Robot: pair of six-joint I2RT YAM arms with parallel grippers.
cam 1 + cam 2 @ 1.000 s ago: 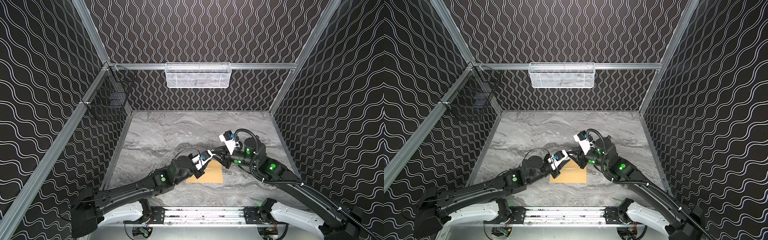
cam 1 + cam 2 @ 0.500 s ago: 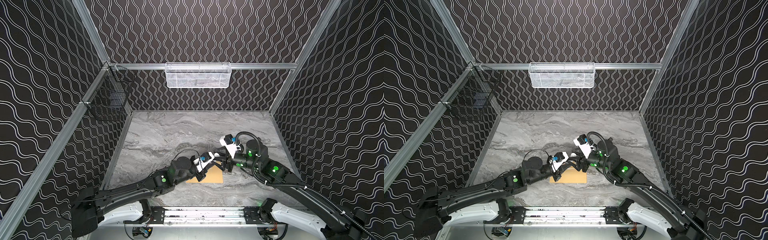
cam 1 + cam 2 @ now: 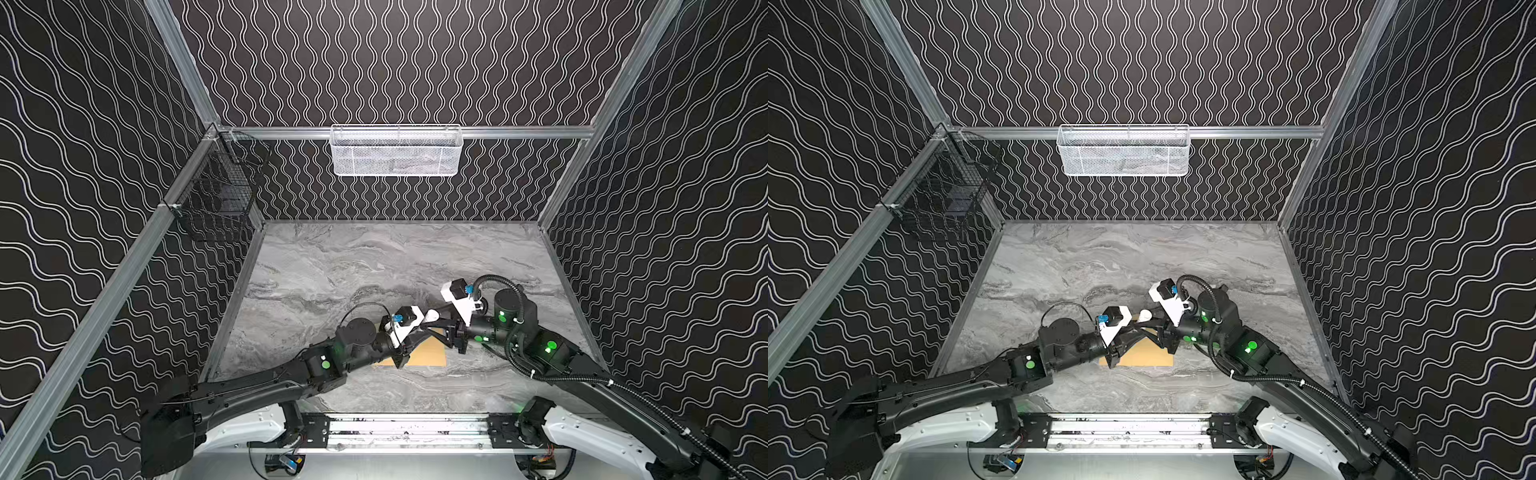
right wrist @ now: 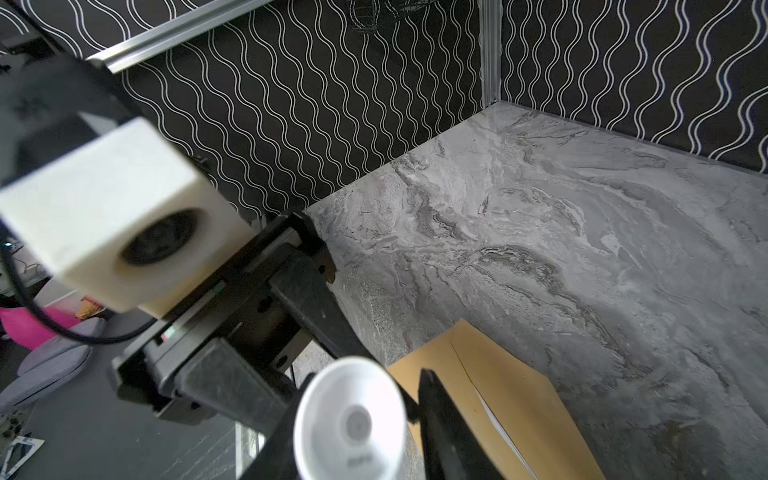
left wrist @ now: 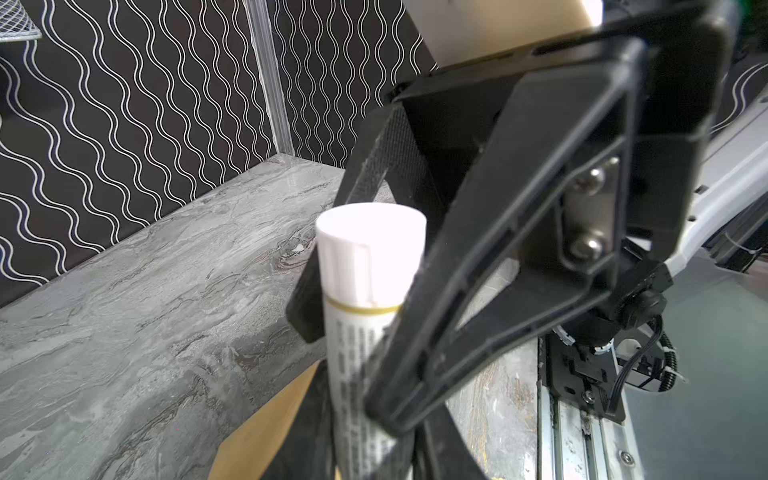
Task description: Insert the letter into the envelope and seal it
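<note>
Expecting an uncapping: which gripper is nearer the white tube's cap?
Right. The right gripper brackets the cap, a finger on each side; the left gripper grips the tube by its printed body, below the cap.

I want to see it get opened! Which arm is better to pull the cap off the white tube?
Right arm, probably. The right fingers stand either side of the cap; the left fingers grip the tube lower down, so they can steady it.
</note>
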